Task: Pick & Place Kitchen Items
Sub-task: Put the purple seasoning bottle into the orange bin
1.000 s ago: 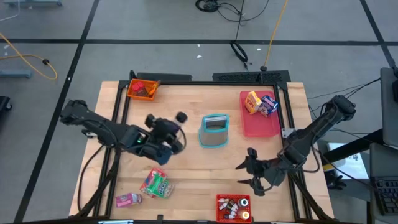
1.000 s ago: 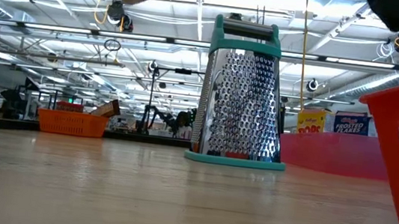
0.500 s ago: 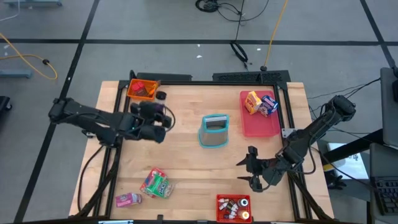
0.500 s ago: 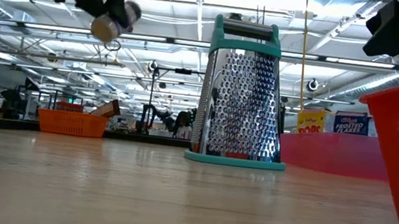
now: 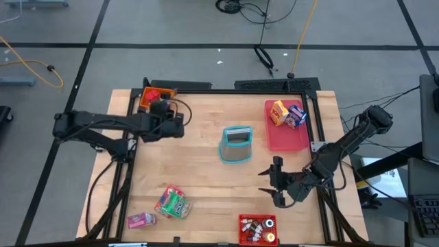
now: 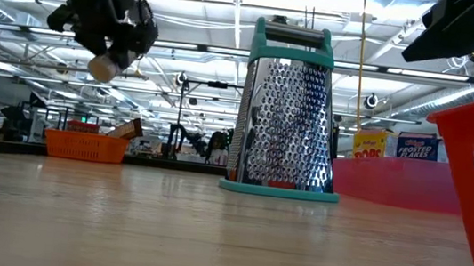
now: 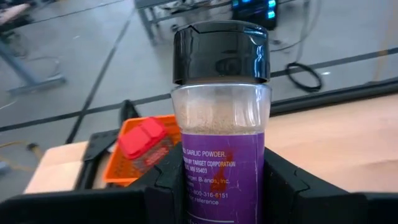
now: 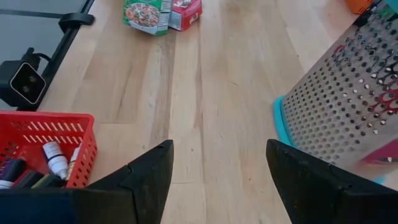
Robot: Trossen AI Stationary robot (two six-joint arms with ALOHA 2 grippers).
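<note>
Carrying step: the left gripper (image 7: 221, 186) clamps a garlic powder jar (image 7: 222, 118) between its fingers, the orange bin (image 7: 140, 155) just beyond; next, lower and release there. The right gripper (image 8: 217, 180) waits, fingers spread.

Stood mid-table as sole obstacle: grater (image 5: 236, 145). Left open wood all round, up to orange bin (image 5: 155, 98), pink tray (image 5: 285, 134), red bin (image 5: 258, 230).

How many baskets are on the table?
2. An orange basket sits at the table's far left corner, by the left pincer that grips a garlic powder bottle. A red basket sits at the near edge, right of centre.
</note>
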